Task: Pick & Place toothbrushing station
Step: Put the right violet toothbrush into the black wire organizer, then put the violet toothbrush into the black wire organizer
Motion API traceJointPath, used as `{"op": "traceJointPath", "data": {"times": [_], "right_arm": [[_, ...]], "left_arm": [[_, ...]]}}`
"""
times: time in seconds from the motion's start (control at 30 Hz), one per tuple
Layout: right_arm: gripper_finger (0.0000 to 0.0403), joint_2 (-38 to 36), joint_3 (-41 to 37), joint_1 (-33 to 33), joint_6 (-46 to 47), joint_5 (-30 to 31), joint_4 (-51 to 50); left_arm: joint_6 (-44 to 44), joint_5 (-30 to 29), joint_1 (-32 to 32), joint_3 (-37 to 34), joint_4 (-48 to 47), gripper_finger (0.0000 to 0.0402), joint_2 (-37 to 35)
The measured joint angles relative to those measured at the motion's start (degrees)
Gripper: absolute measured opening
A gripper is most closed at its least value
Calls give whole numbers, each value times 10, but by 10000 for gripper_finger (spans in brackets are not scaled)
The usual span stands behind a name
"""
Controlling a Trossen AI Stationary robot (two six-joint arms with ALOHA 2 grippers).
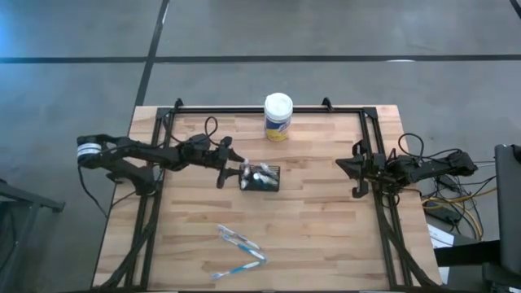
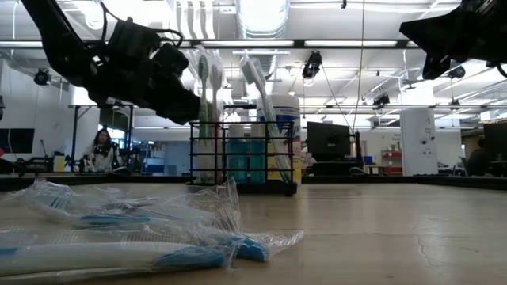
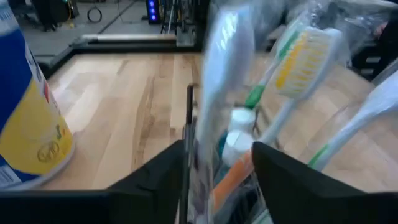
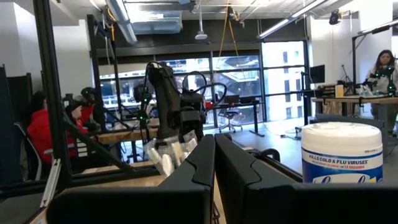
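Toothbrushing station [image 1: 262, 177] upright (brushes pointing up), long axis left-right, left gripper [image 1: 241, 172] jaws astride its wall, parted.

The white-lidded, yellow-labelled round canister [image 3: 28, 124] is cut off at the left wrist view's edge, beside blurred toothbrushes [image 3: 298, 68].

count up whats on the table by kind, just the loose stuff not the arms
Black slotted caddy with toothbrushes standing in it, left gripper at its edge: 1
White-lidded canister: 1
Wrapped toothbrushes lying flat: 3
Total: 5
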Motion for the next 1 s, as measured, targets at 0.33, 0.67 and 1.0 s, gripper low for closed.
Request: {"op": "traceJointPath", "data": {"times": [0.33, 0.67, 1.0], "right_arm": [[8, 0, 0, 0, 1, 0, -1], [8, 0, 0, 0, 8, 0, -1], [8, 1, 0, 0, 6, 0, -2]], "left_arm": [[-10, -4, 2, 0, -67, 247, -118], [17, -24, 8, 0, -194, 243, -314], [16, -26, 8, 25, -512, 142, -612]]}}
